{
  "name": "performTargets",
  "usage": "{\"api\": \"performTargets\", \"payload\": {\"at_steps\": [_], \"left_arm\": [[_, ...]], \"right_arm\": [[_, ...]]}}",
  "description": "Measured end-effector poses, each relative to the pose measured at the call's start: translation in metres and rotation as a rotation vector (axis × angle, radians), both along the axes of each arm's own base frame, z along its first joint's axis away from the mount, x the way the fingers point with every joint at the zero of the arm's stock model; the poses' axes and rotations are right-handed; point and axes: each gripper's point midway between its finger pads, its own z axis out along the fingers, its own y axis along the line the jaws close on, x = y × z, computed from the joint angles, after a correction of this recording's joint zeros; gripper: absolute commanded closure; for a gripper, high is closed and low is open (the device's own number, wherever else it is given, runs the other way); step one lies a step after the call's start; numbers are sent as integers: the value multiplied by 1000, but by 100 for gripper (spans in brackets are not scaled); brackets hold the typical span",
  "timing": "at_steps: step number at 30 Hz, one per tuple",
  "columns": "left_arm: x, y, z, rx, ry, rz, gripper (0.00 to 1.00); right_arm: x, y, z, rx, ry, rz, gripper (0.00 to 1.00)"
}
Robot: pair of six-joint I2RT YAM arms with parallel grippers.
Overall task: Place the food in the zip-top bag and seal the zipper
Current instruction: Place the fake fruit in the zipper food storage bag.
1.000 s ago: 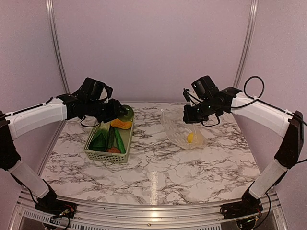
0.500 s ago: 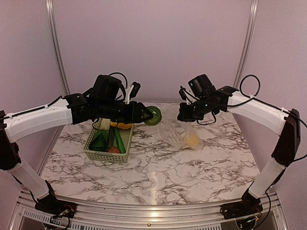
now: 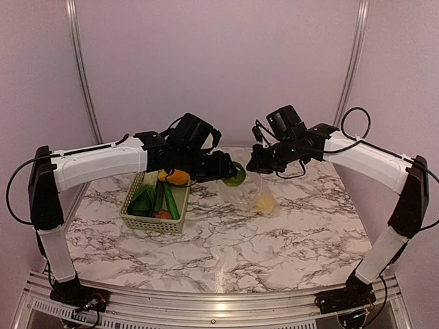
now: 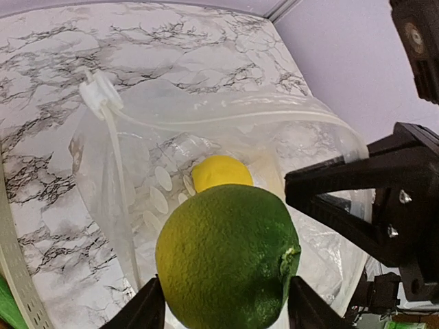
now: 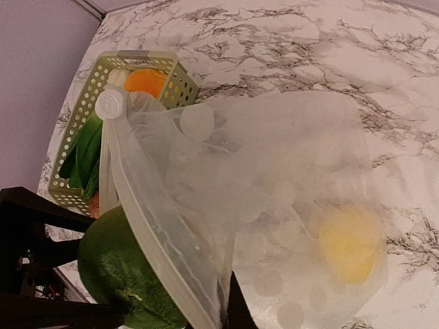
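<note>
My left gripper (image 3: pixel 233 173) (image 4: pixel 226 305) is opening to release a round green citrus fruit (image 4: pixel 226 257) (image 5: pixel 120 271) just above the open mouth of the zip-top bag (image 3: pixel 255 195) (image 4: pixel 312 140) (image 5: pixel 274 164). A yellow lemon (image 3: pixel 265 201) (image 4: pixel 219 171) (image 5: pixel 348 243) lies inside the bag. My right gripper (image 3: pixel 256 164) (image 5: pixel 232 312) is shut on the bag's upper edge and holds the mouth up. The zipper (image 4: pixel 226 118) (image 5: pixel 154 229) runs around the mouth, with its white slider (image 4: pixel 99 92) (image 5: pixel 110 104) at one end.
The pale green lattice basket (image 3: pixel 152 221) (image 5: pixel 177 81) stands left of the bag. It holds an orange piece (image 3: pixel 174 177) (image 5: pixel 144 81), bok choy (image 3: pixel 142 202) (image 5: pixel 86 147) and a reddish-brown round one (image 3: pixel 162 214). The two arms nearly meet over the bag.
My left arm has swung right from the basket, carrying the green fruit to the bag's mouth. My right gripper has lifted the bag's edge and shifted a little left.
</note>
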Motion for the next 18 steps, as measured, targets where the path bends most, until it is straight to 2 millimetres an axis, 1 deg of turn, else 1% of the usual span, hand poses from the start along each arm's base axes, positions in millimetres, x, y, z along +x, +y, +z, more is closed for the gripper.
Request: {"api": "performTargets", "payload": {"at_steps": [3, 5, 7, 10, 14, 16, 18], "left_arm": [[7, -1, -6, 20, 12, 32, 17], [8, -1, -2, 18, 9, 43, 14], [10, -2, 6, 7, -6, 44, 13], [13, -5, 23, -16, -41, 40, 14], [9, -5, 50, -69, -77, 16, 16], [5, -3, 68, -107, -107, 7, 17], [-1, 6, 86, -135, -143, 3, 17]], "right_arm": [[0, 2, 1, 13, 4, -1, 99], [0, 2, 2, 21, 8, -4, 99], [0, 3, 3, 27, 9, -5, 99], [0, 4, 3, 31, 12, -6, 98], [-1, 4, 3, 36, 14, -2, 98], [-1, 5, 3, 36, 15, -2, 98], [-1, 5, 3, 38, 16, -4, 98]]}}
